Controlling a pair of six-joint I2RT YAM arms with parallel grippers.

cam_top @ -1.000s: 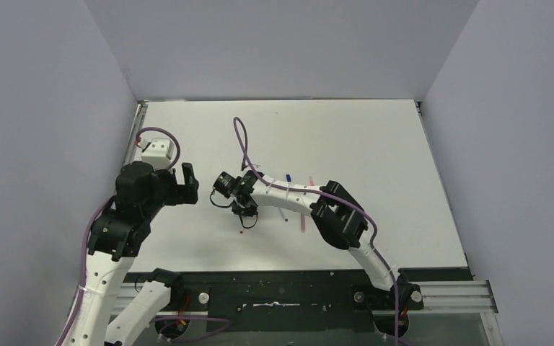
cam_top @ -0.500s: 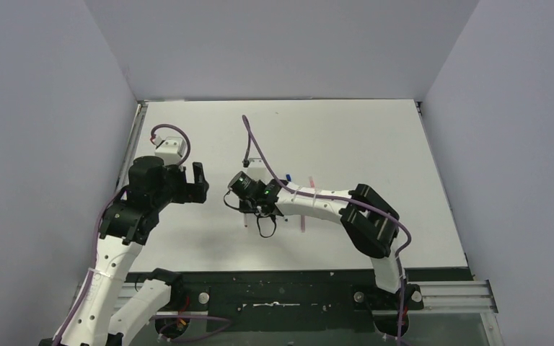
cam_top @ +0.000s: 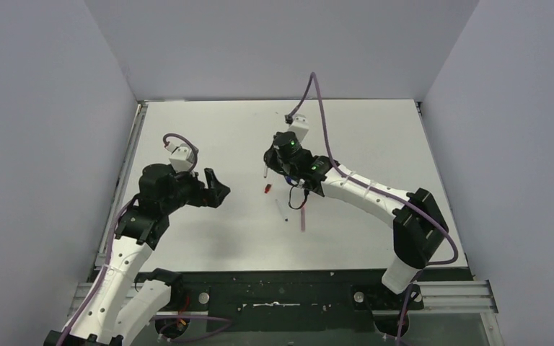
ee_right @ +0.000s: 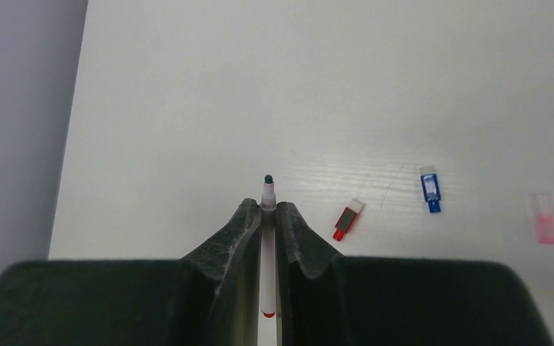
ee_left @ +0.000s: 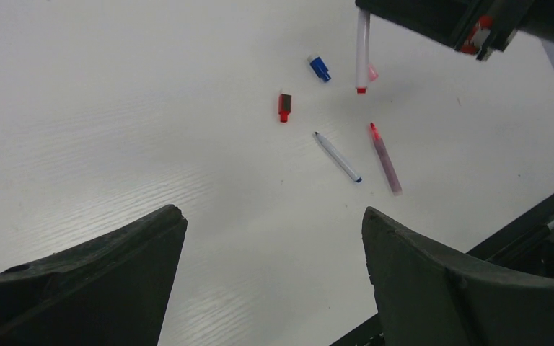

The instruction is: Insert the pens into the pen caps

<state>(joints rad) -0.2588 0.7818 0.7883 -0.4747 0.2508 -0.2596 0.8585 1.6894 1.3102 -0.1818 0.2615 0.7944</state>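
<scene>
White plastic pen [ee_right: 267, 191], light, stiff and slick, looks best pinched on its barrel, as the right gripper [ee_right: 267, 213] clamps it aloft near the red cap [ee_right: 346, 219], while the left gripper [ee_left: 270, 216] gapes empty.

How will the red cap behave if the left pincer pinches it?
Likely light and stiff: the red cap is stubby plastic lying flat on the smooth table, so a nudge may slide it. It looks tiny beside the open left pincer, so it could slip out of a pinch.
</scene>
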